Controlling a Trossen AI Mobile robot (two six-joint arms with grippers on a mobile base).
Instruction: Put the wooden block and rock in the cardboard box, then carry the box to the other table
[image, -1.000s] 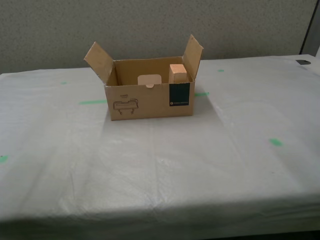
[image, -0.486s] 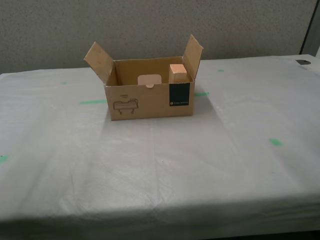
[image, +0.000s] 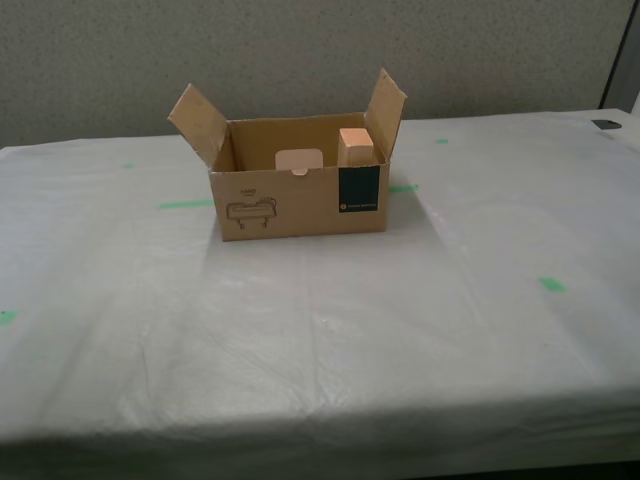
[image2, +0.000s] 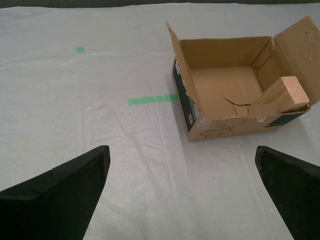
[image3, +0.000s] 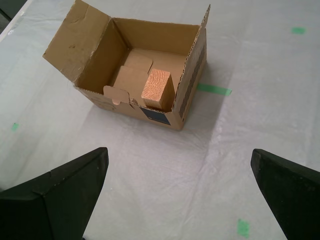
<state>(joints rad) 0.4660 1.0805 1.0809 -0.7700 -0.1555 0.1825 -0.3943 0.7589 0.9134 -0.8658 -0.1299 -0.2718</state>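
Fingers: my first gripper (image3: 180, 195) apart; my second gripper (image2: 182, 192) apart | cardboard box (image: 300, 205) label unreadable

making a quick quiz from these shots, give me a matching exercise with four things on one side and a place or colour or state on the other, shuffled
Things:
1. wooden block
2. cardboard box
3. tape marks
4. my second pincer

Descriptions:
a. bright green, on the sheet
b. open, holding nothing
c. standing in a corner of the box
d. flaps up, sitting on the table

Pairs: 1-c, 2-d, 3-a, 4-b
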